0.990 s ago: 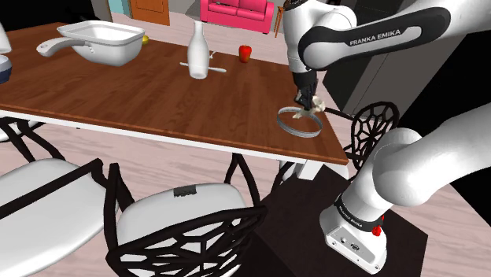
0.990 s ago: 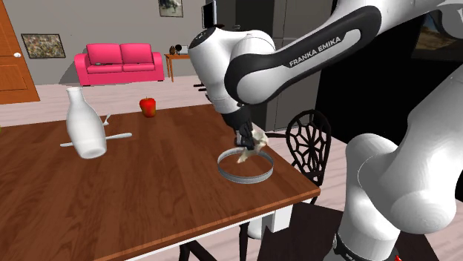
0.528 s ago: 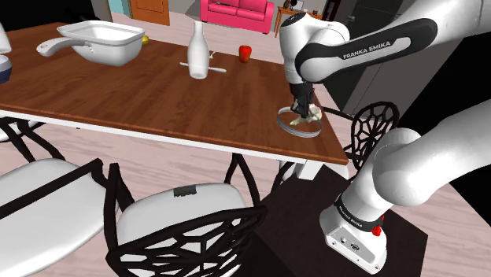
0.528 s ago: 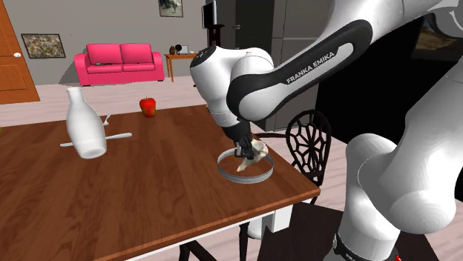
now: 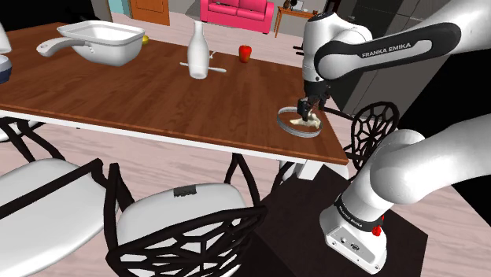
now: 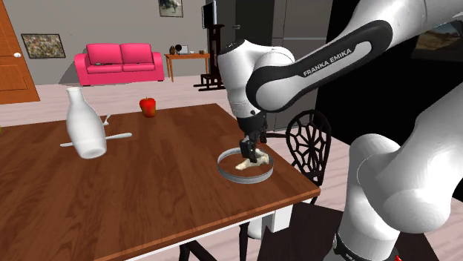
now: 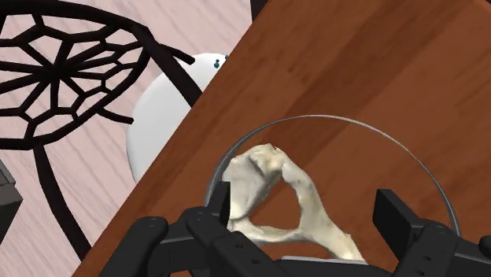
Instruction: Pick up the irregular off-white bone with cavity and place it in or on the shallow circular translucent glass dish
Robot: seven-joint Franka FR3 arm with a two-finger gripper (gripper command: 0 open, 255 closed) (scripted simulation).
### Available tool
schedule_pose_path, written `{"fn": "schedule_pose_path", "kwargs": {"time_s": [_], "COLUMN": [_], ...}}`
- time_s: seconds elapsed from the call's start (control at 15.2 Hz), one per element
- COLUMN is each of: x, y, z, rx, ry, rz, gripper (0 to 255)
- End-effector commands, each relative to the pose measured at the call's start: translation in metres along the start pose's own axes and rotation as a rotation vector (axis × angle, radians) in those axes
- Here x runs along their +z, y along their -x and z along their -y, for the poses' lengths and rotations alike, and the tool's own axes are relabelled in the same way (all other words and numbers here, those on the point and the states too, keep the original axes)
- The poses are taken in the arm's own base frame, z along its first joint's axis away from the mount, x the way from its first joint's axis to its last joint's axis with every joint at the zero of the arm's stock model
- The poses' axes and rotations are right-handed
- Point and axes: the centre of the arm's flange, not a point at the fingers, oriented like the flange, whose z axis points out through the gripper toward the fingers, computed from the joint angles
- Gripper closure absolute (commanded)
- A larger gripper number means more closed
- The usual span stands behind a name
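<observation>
The off-white bone [image 7: 275, 197], with a hole through it, lies inside the shallow glass dish [image 7: 346, 123] near the table's corner. In the shoulder view the bone [image 5: 303, 122] rests in the dish [image 5: 282, 122] by the table's right end. My black gripper [image 5: 307, 110] hangs just above it, open, with the fingers standing apart on either side of the bone. In the wrist view one finger [image 7: 223, 203] is close beside the bone and the other [image 7: 393, 218] stands clear of it. The second exterior view has the gripper [image 6: 252, 154] over the bone [image 6: 243, 164] in the dish [image 6: 256, 179].
A white bottle [image 5: 198, 51] and a red apple [image 5: 245, 53] stand farther back on the brown table [image 5: 157, 94]. A white pan [image 5: 98, 41] sits at the far left. A black lattice chair [image 5: 370, 130] stands just beyond the table edge next to the dish.
The gripper came down to the dish with the bone, shifted to the shoulder view's right, and opened. The bone now lies in the dish, no longer clasped.
</observation>
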Motion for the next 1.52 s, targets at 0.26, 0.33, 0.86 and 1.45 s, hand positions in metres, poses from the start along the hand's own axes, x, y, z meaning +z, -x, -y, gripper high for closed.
{"fn": "schedule_pose_path", "kwargs": {"time_s": [0.26,0.33,0.86,1.45], "x": [0.028,0.034,0.047,0.047], "y": [0.021,0.021,0.020,0.020], "z": [-0.027,-0.027,-0.026,-0.026], "rx": [0.158,0.158,0.158,0.158], "ry": [-0.076,-0.076,-0.076,-0.076], "rz": [-0.034,-0.034,-0.034,-0.034], "gripper": [0,0,0,255]}}
